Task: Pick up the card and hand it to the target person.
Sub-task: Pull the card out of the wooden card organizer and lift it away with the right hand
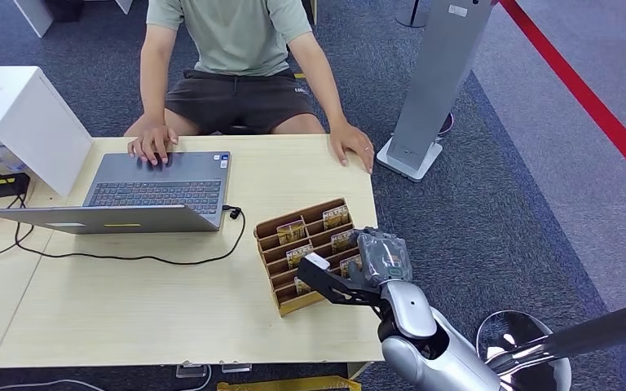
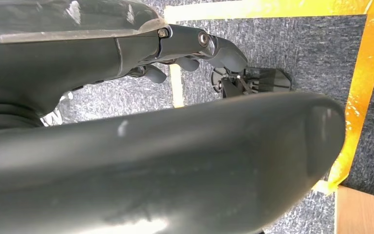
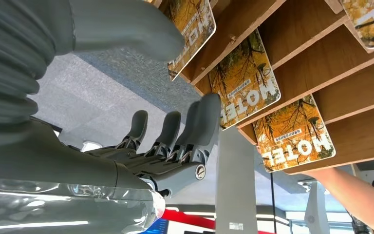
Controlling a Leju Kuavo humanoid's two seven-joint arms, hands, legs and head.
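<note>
A wooden card rack (image 1: 282, 302) stands near the table's right edge, with several yellow "HOTEL" cards (image 1: 336, 217) in its slots. My right hand (image 1: 379, 259) is at the rack's right side, fingers spread and holding nothing. Up close, the right hand (image 3: 141, 141) has its thumb (image 3: 126, 24) over one card (image 3: 190, 29), and its fingers (image 3: 204, 117) reach up beside a second card (image 3: 246, 83). A third card (image 3: 294, 134) sits one slot further along the rack (image 3: 321, 63). The person (image 1: 236, 49) sits across the table with one hand (image 1: 352, 142) on its far edge. My left hand (image 2: 175, 146) hangs over the carpet, holding nothing.
An open laptop (image 1: 159, 191) lies left of the rack, with a black cable (image 1: 130, 257) running across the table. A white box (image 1: 24, 122) stands at the far left. A grey floor stand (image 1: 440, 81) rises right of the table, and a red line (image 1: 587, 98) crosses the carpet.
</note>
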